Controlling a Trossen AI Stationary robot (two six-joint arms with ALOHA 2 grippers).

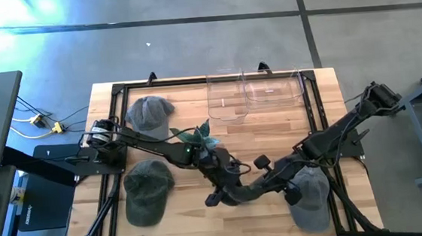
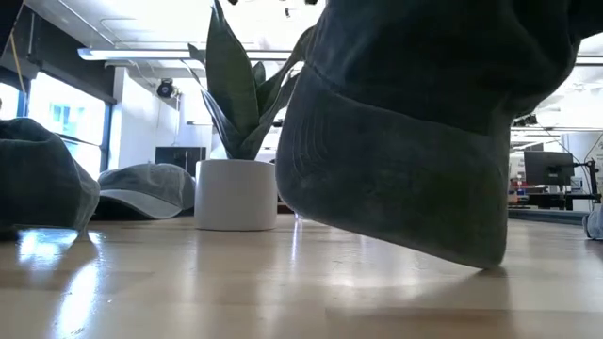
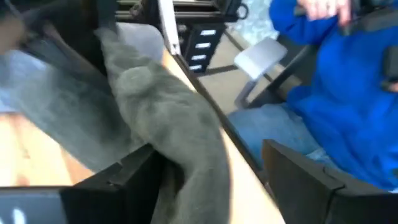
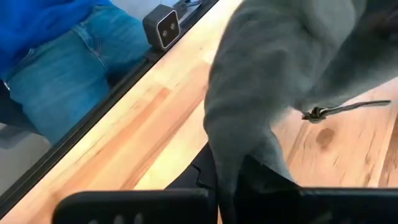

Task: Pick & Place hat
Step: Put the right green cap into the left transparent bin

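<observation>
A dark grey-green hat (image 1: pixel 238 193) hangs between my two grippers near the table's front middle. It fills about half of the low view (image 2: pixel 405 141). My left gripper (image 1: pixel 220 191) is open at its left side and my right gripper (image 1: pixel 267 183) is shut on its right side. Three other hats lie flat on the table: a grey one (image 1: pixel 150 112) at the far left, a dark green one (image 1: pixel 147 191) at the near left, and a light grey one (image 1: pixel 312 197) at the near right. My left gripper has a bunched fold of the hat's cloth (image 3: pixel 186 149) between its two open fingers; the cloth drapes over the fingers and hides which part it is. My right gripper pinches the hat's cloth (image 4: pixel 242 155) near the back strap with its metal buckle (image 4: pixel 318 114). The hat hangs mostly lifted, and its lowest edge (image 2: pixel 482 264) is at the table top; I cannot tell whether it touches.
A potted plant (image 1: pixel 197 138) in a white pot (image 2: pixel 236 194) stands just behind the held hat. Two clear plastic bins (image 1: pixel 254 93) sit at the far edge. A person in a blue top and jeans (image 3: pixel 336 93) sits beyond the table's near edge.
</observation>
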